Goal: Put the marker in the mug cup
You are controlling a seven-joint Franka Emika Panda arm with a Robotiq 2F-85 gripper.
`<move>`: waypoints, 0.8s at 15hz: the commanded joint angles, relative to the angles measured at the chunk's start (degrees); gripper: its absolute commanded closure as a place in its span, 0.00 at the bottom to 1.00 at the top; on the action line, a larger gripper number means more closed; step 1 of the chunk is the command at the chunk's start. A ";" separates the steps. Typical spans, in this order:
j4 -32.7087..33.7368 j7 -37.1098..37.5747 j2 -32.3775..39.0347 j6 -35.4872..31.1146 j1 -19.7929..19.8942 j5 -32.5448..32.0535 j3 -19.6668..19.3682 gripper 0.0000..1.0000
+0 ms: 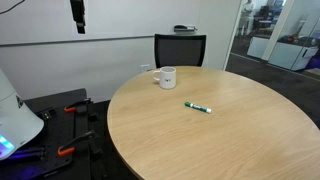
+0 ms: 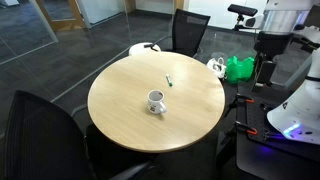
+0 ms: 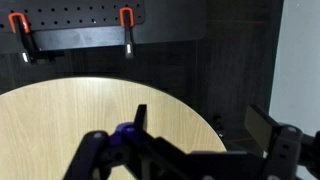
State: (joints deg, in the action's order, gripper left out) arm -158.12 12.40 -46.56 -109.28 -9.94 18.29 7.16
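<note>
Thin green-and-white marker [image 1: 197, 107] lies centre-frame on round wooden table [image 1: 230, 140], apart from white handled mug [image 1: 167, 77]; black gripper [image 3: 197, 113] spread wide.

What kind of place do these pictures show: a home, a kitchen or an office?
Most likely an office meeting room, perhaps also used as a lab. A round wooden table stands with black office chairs around it, and a glass partition wall looks onto other rooms.

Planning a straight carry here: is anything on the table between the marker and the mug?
Nothing visible does. In both exterior views only bare wood of the table lies between the marker and the mug cup, which stands upright.
</note>
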 commanded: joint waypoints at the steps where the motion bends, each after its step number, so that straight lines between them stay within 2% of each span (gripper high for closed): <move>1: 0.13 -0.45 -0.05 0.29 0.77 0.44 0.63 0.00; 7: 0.20 -0.04 -0.01 -0.04 1.00 0.27 0.86 0.00; 12: 1.08 3.19 -0.94 -3.77 4.96 -0.82 0.65 0.00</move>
State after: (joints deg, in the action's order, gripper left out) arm -157.96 13.07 -46.64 -111.44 -7.89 18.21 7.19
